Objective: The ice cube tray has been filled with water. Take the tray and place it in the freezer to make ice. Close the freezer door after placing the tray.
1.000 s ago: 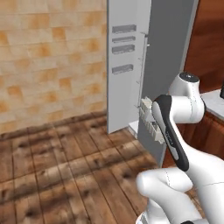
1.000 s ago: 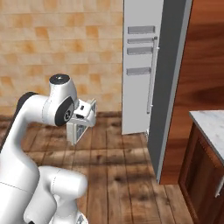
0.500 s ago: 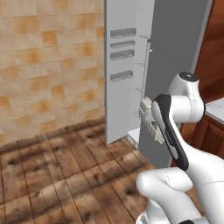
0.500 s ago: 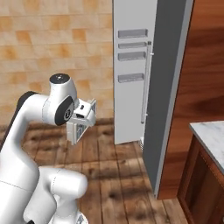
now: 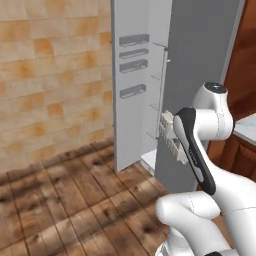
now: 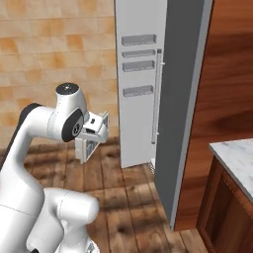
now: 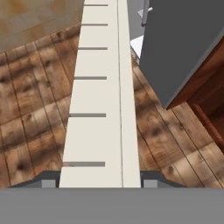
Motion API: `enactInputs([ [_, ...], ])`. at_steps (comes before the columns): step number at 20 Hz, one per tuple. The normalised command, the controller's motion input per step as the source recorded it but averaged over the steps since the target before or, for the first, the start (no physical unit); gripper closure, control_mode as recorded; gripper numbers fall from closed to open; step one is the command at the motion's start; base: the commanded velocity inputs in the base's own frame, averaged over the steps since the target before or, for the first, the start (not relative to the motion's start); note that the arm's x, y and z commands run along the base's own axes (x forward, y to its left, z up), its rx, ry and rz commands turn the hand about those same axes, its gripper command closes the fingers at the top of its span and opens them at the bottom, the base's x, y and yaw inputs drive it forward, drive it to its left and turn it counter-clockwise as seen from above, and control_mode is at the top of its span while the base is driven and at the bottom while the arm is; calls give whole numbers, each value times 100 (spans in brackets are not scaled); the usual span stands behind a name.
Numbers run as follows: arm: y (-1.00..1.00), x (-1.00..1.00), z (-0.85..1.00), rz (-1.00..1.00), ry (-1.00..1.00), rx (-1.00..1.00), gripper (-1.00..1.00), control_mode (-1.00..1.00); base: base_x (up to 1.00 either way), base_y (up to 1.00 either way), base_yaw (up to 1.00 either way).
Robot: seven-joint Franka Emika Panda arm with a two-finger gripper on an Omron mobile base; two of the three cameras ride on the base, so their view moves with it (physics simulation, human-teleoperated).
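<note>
Tool (image 6: pixel 94 136) clenched on ice cube tray (image 7: pixel 101 100), long axis pointing ahead; open freezer (image 5: pixel 159 95) ahead, slightly right.

the tall grey fridge unit (image 6: pixel 185 123) stands on the wooden plank floor (image 5: pixel 60 200).

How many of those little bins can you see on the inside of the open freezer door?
4, stacked on the freezer door: three close together near the top and one lower down. More could sit above the frame.
</note>
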Motion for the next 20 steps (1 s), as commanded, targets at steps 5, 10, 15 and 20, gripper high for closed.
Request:
enactInputs([
  [5,0,0,0,0,0,0,100,100,64,-7,-21],
  [10,0,0,0,0,0,0,100,100,79,-4,-20],
  [15,0,0,0,0,0,0,100,100,71,-1,-20],
  [20,0,0,0,0,0,0,100,100,59,0,-22],
])
